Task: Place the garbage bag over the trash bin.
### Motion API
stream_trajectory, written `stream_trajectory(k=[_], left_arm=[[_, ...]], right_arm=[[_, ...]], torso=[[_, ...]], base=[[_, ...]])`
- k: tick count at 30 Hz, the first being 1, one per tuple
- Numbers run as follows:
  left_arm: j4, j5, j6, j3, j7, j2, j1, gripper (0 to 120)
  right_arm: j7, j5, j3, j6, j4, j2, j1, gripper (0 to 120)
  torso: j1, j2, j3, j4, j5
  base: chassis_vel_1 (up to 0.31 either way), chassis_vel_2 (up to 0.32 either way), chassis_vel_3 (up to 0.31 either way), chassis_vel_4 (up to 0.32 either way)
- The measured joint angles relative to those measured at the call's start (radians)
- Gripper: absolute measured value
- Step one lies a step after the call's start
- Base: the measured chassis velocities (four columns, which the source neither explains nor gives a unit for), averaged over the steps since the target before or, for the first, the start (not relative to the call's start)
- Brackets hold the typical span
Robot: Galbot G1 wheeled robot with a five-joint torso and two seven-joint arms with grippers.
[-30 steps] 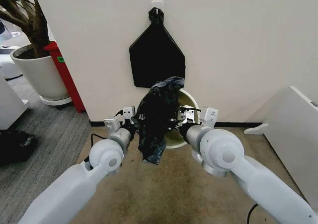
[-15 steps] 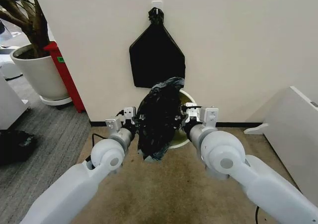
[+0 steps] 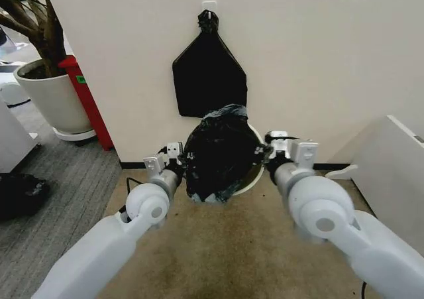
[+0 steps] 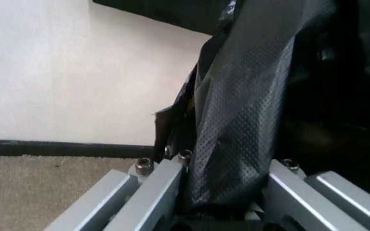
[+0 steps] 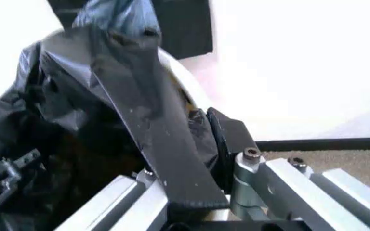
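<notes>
Head view: the garbage bag (image 3: 218, 154) hangs stretched between the two grippers, in front of the trash bin (image 3: 254, 174), covering most of the bin's mouth. Just a crescent of cream rim shows past the bag on the right arm's side. The bin stands on the brown carpet (image 3: 225, 246) against the white wall (image 3: 318, 67). Directly above the bin, a flat black bundle (image 3: 209, 73) with a knotted top hangs on the wall.

Left gripper (image 3: 176, 158) is at the bag's left edge, beside the bin; right gripper (image 3: 264, 152) is at the bag's right edge, level with the bin's rim. From the head camera the finger state of neither can be told.

Left wrist view: the left gripper's fingers (image 4: 156, 192) are clamped on a taut fold of the bag (image 4: 249, 110), the film pulled into a smooth band running away from the jaws. Wall and black baseboard (image 4: 56, 147) lie behind.

Right wrist view: the right gripper's fingers (image 5: 262, 187) are closed on a flat strip of the bag (image 5: 152, 144). This view shows the bin's pale rim (image 5: 181, 86) curving close behind the gripped plastic, with the bag's crumpled bulk on the far side of the strip from the rim.

Well away from the bin on the left arm's side are a large white plant pot (image 3: 53, 100) and a red post (image 3: 83, 93).
</notes>
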Motion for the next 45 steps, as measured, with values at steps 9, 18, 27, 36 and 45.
stream_trajectory(k=[9, 18, 27, 36, 45], left_arm=[[0.009, -0.034, 0.003, 0.000, -0.004, -0.009, -0.003, 0], [0.003, -0.057, -0.010, -0.021, 0.038, -0.005, 0.018, 0], [-0.015, -0.060, -0.034, -0.050, 0.084, 0.017, 0.047, 0], [-0.020, -0.065, -0.039, -0.091, 0.104, 0.028, 0.074, 0], [-0.014, -0.097, -0.038, -0.107, 0.104, 0.031, 0.083, 0]], right_arm=[[-0.031, 0.111, 0.133, 0.007, 0.000, -0.015, -0.070, 0], [-0.061, 0.311, 0.229, 0.020, -0.091, -0.035, -0.054, 0], [-0.123, 0.445, 0.246, -0.028, -0.168, -0.067, -0.054, 0], [-0.150, 0.513, 0.268, -0.030, -0.154, -0.093, -0.084, 0], [-0.080, 0.596, 0.314, 0.083, -0.111, -0.089, -0.058, 4]], torso=[[0.000, 0.000, 0.000, 0.0000, 0.0001], [0.000, 0.000, 0.000, 0.0002, -0.0002], [0.000, 0.000, 0.000, 0.0002, -0.0002], [0.000, 0.000, 0.000, 0.0001, -0.0002], [0.000, 0.000, 0.000, 0.0003, -0.0003]], base=[[0.000, 0.000, 0.000, 0.000], [0.000, 0.000, 0.000, 0.000], [0.000, 0.000, 0.000, 0.000], [0.000, 0.000, 0.000, 0.000], [0.000, 0.000, 0.000, 0.000]])
